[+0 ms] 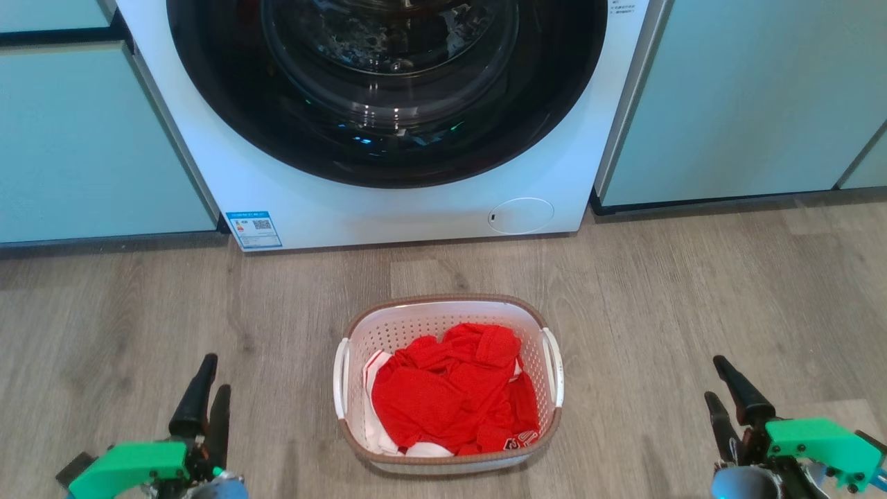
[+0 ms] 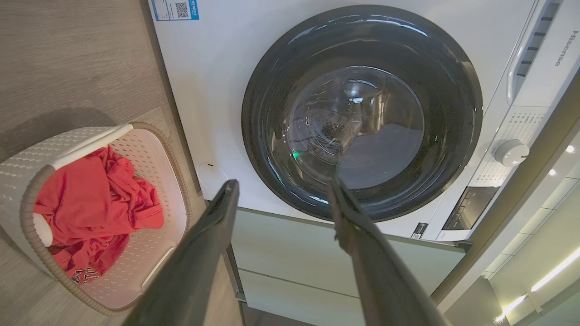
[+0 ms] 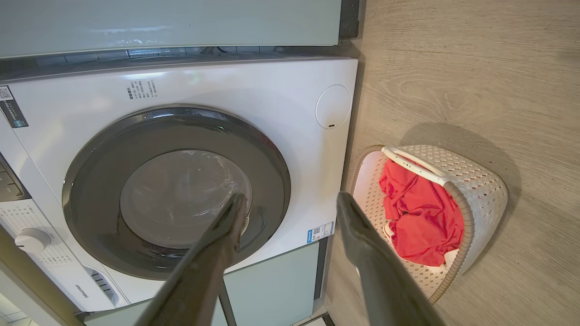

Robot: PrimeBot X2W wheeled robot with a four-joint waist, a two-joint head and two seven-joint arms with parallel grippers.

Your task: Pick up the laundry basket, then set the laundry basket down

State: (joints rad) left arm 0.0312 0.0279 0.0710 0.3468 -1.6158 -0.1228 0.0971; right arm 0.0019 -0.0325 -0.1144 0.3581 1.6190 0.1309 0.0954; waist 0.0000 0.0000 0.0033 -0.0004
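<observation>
Head view: laundry basket [image 1: 443,300] on floor [image 1: 208,305]

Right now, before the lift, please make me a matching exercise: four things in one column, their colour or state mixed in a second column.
1 basket
2 clothes
3 door
4 left pincer

a red
b open, empty
c shut, dark glass
d white, brown rim, on the floor

Pairs: 1-d, 2-a, 3-c, 4-b

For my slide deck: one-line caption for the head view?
Laundry basket of red clothes on the floor before the washing machine; left gripper and right gripper open.
</observation>
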